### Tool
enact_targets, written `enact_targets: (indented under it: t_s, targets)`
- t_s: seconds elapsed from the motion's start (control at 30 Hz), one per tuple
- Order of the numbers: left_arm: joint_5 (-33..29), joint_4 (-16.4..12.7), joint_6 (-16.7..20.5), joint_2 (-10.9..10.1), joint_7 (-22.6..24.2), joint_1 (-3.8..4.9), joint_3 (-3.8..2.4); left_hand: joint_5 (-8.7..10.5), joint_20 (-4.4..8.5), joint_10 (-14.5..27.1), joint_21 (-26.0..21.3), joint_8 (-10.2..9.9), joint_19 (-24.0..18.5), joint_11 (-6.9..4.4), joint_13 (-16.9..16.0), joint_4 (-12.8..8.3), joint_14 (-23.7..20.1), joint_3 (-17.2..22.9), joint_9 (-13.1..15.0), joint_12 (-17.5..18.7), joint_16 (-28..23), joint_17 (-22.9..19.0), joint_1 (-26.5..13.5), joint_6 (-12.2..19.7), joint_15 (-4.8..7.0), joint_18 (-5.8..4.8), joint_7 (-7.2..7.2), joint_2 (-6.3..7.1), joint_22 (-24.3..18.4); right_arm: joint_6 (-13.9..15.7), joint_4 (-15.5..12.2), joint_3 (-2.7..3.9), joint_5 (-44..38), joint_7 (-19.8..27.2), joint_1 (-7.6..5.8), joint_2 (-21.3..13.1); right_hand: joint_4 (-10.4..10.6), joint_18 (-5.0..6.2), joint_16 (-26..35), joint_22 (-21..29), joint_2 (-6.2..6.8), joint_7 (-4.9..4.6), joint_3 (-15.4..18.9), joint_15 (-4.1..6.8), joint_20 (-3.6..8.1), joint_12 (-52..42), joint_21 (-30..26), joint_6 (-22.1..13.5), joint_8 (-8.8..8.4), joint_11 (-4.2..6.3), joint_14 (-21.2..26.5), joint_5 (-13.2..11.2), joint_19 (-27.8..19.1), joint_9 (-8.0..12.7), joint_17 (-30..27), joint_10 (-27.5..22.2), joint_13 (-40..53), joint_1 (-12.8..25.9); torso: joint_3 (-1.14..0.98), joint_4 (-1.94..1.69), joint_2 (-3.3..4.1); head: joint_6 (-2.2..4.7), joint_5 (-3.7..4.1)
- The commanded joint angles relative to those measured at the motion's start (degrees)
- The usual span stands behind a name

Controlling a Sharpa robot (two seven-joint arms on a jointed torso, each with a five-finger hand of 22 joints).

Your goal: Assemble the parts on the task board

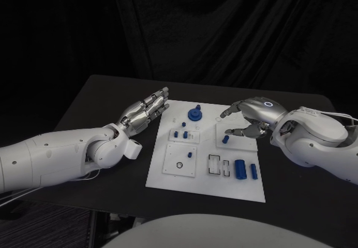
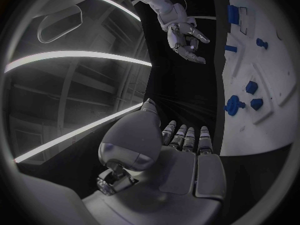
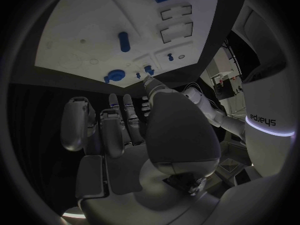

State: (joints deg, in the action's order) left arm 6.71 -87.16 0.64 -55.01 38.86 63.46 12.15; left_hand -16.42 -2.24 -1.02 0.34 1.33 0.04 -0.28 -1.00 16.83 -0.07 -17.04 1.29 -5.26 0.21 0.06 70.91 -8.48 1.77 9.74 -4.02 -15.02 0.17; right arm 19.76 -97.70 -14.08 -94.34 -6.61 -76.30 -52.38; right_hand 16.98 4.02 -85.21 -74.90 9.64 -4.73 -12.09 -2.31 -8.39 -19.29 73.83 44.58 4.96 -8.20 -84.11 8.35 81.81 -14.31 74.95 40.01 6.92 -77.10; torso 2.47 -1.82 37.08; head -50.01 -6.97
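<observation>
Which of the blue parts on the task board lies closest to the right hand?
The short blue peg on the board's right-hand raised plate, just under the right hand. The gear-shaped part, the small pegs and the cylinders all lie farther off.

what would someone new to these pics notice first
The white task board stands out in the middle of the black table, dotted with small blue parts, among them a round gear-like piece near its far edge and a larger blue cylinder near its front right. The two silver hands flank it: the left hand open with fingers stretched out beside the board's far left corner, the right hand hovering with curled fingers over a blue peg.
</observation>
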Motion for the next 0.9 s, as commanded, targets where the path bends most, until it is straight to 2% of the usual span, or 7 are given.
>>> enact_targets:
  t_s: [0.03, 0.17, 0.37, 0.43, 0.53, 0.6, 0.9]
  targets:
    - [-0.2, 0.0, 3.1, 0.2, 5.0, -0.15, -0.05, 1.17, 0.77, -0.1, -0.3, -0.2, 0.0, -0.61, 0.0, 0.0, 0.1, -0.6, -0.1, -0.2, -0.2, -0.1, -1.2, 0.3, 0.95, -1.44, -0.97, 0.07, -0.2, -2.7, 0.4, -0.03, 2.3, -1.8, 0.06, -0.8, 0.0, -0.50, -0.3, -10.4, -0.12, -0.81, 0.3, -0.52, -0.23, -1.0, 0.7, 1.8, 0.86, 0.25, -1.7, -1.1, 0.6, 0.2, 1.5, 2.4, -0.5, 1.8, 0.22, -0.31, -0.08, 0.01, 0.34]
    - [-0.2, 0.0, 4.7, 0.0, 5.9, -0.23, -0.05, 2.76, 2.82, -0.5, -0.3, -0.2, 0.0, -1.06, 0.0, -0.1, 0.1, -1.5, -0.1, 0.2, -0.2, -0.1, -2.5, 0.4, 1.32, -3.12, -2.83, 0.34, -0.2, -3.0, 0.9, -0.06, 2.4, -1.9, 0.84, -1.4, -0.1, -0.51, -0.4, -10.5, -0.23, -1.14, 0.2, -0.79, -0.57, -1.7, 0.9, 1.5, 0.37, 0.39, -1.8, -1.6, 0.7, 0.9, 1.7, 5.1, -0.8, 2.4, 0.35, -0.13, 0.07, 0.01, -0.32]
    - [-0.2, -0.1, 5.5, -0.3, 6.4, -0.41, -0.05, 2.69, 4.00, -0.3, -0.3, -0.2, 0.0, -2.50, 0.1, -0.1, 0.1, -1.5, -0.1, 0.8, -0.2, -0.1, -2.6, 0.4, 2.43, -3.32, -3.23, 0.48, -0.2, -3.9, 1.7, -0.08, 2.4, -2.4, 2.19, -1.1, -0.2, -0.47, -0.4, -10.4, -0.02, -1.76, 0.1, -0.89, -0.68, -1.6, 0.7, 1.4, 0.21, 0.34, -1.7, -1.7, 0.7, 1.2, 1.5, 5.9, -1.2, 1.9, 0.58, 0.12, 0.25, 0.01, -0.12]
    - [-0.2, 0.0, 5.3, -0.3, 6.3, -0.46, -0.05, 2.44, 3.90, -0.3, -0.3, -0.2, 0.0, -2.47, 0.1, -0.1, 0.1, -1.4, -0.1, 0.9, -0.2, -0.1, -2.5, 0.5, 2.30, -3.33, -2.88, 0.27, -0.2, -3.9, 2.0, -0.08, 2.4, -2.5, 2.56, -0.8, -0.3, -0.44, -0.3, -10.4, -0.23, -1.98, -0.2, -0.93, -0.73, -1.5, 0.6, 1.5, 0.19, 0.31, -1.7, -1.2, 0.6, 1.4, 1.4, 6.3, -1.4, 1.1, 0.63, 0.19, 0.38, 0.01, -0.08]
    - [-0.2, 0.0, 4.6, -0.3, 5.9, -0.59, -0.05, 2.14, 2.79, -0.1, -0.3, -0.2, 0.0, -1.15, 0.1, -0.1, 0.1, -1.1, -0.1, 1.1, -0.2, -0.1, -2.1, 0.5, 0.78, -3.72, -1.42, -0.19, -0.2, -3.5, 2.6, -0.08, 2.4, -2.5, 3.13, -0.1, -0.5, -0.41, -0.3, -10.3, -0.39, -2.31, -0.4, -0.94, -0.77, -1.4, 0.5, 1.9, 0.30, 0.33, -1.6, -0.7, 0.5, 1.5, 1.2, 7.0, -1.6, -0.1, 0.55, -0.01, 0.29, 0.01, 0.28]
    - [-0.2, 0.0, 4.2, -0.2, 5.7, -0.71, -0.05, 1.57, 2.22, -0.1, -0.3, -0.2, 0.0, -0.13, 0.1, -0.2, 0.1, -0.9, -0.1, 1.1, -0.2, -0.1, -1.6, 0.6, -0.14, -4.04, -1.32, -0.36, -0.2, -3.5, 3.0, -0.08, 2.4, -2.4, 3.47, 0.3, -0.6, -0.40, -0.3, -10.3, -0.47, -2.40, -0.5, -0.92, -0.76, -1.5, 0.5, 2.1, 0.36, 0.38, -1.6, -0.6, 0.5, 1.6, 1.2, 7.3, -1.7, -0.6, 0.52, -0.14, 0.39, 0.01, 0.53]
    - [-0.2, 0.1, 3.8, -0.4, 5.5, -1.00, -0.05, 0.76, 1.43, -0.1, -0.3, -0.2, 0.0, 0.44, 0.1, -0.1, 0.1, -0.7, -0.1, 1.1, -0.2, -0.1, -1.0, 0.6, -0.97, -4.21, -1.28, -0.38, -0.2, -3.5, 4.2, -0.08, 2.4, -2.3, 4.72, 1.8, -2.2, -0.49, -0.4, -10.5, -1.51, -2.56, -1.7, -0.63, -0.51, -1.4, 1.0, 3.2, 0.72, 0.68, -1.8, 3.1, 0.8, 1.8, 1.5, 9.0, -2.1, -4.6, 0.52, 0.00, 0.33, 0.01, 0.85]
